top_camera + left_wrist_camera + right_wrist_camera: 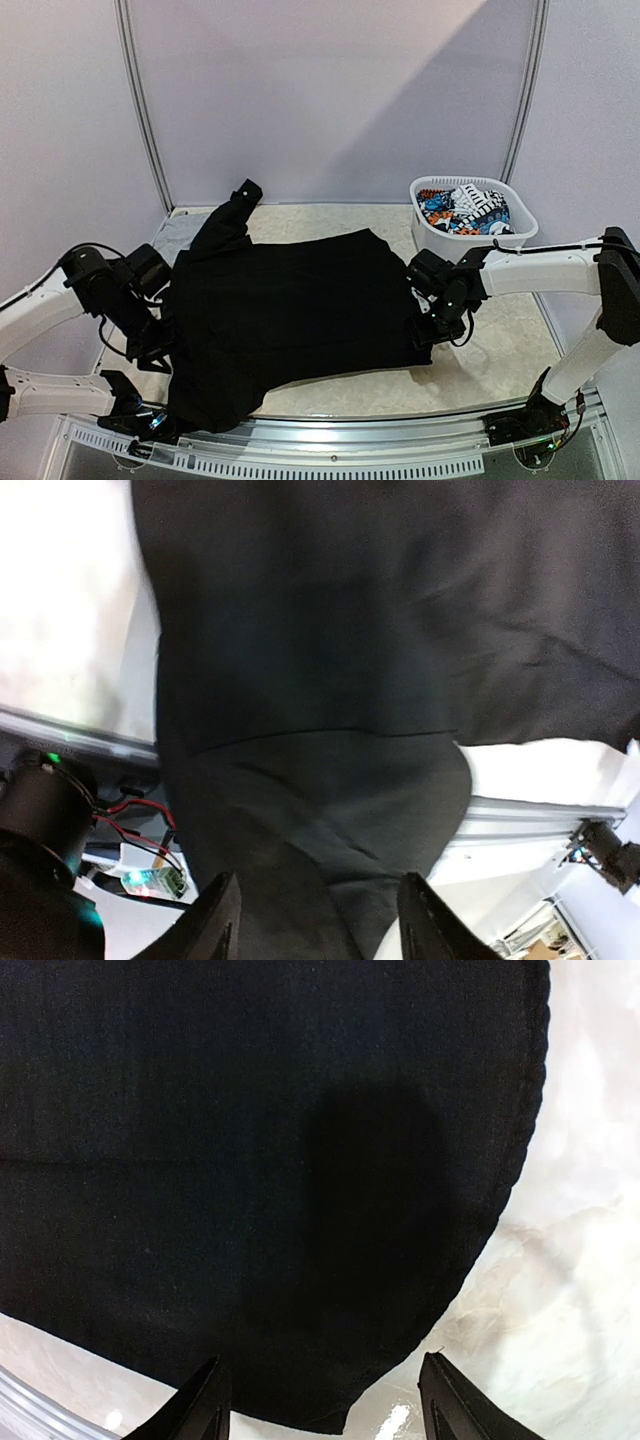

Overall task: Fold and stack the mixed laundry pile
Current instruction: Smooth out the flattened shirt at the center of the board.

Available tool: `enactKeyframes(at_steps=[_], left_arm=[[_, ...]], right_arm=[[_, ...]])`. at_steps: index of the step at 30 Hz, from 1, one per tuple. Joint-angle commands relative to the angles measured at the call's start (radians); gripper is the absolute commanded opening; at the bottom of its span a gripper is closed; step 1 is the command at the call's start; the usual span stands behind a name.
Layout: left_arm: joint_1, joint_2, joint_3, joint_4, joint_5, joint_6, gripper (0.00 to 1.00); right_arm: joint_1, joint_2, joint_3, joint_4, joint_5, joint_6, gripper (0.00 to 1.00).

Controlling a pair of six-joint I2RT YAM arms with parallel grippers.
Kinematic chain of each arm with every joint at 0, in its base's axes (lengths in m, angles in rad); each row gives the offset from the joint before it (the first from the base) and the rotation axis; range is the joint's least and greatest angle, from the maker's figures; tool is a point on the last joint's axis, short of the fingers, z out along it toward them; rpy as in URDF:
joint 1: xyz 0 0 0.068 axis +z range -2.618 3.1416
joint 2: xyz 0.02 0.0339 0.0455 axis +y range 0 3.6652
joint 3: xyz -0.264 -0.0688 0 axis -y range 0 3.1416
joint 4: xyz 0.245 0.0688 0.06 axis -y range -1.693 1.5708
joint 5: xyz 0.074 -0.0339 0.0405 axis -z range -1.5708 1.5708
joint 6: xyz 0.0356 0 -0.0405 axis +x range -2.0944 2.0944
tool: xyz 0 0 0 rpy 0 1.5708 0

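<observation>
The black garment [290,320] is spread but unfolded; the printed piece [465,210] is left in the far-right basket [425,238]. The left gripper [320,920] and right gripper [320,1400] are held open.

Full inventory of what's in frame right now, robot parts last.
garment: one, black, spread across the middle of the table, near-left part hanging over the front edge
grey cloth: one, light grey, far-left of the table, partly under the garment's sleeve
basket: one, white, far-right of the table
printed cloth: one bundle, white-black-blue-orange, inside the basket
table: one, pale marbled top
left hand: one, black, fingers apart, at the garment's left side
right hand: one, black, fingers apart, over the garment's right edge
</observation>
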Motion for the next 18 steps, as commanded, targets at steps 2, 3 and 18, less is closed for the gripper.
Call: enactKeyframes(at_steps=[2,3,18], left_arm=[[-0.011,0.109,0.214,-0.280,-0.110,0.148,0.61],[-0.010,0.132,0.261,-0.306,-0.126,0.169,0.61],[-0.050,0.049,-0.086,0.023,0.134,0.086,0.50]], right_arm=[[-0.004,-0.021,-0.013,-0.011,-0.006,0.016,0.65],[-0.004,-0.021,-0.015,-0.011,-0.008,0.015,0.65],[-0.005,-0.017,-0.025,-0.004,0.000,0.016,0.65]])
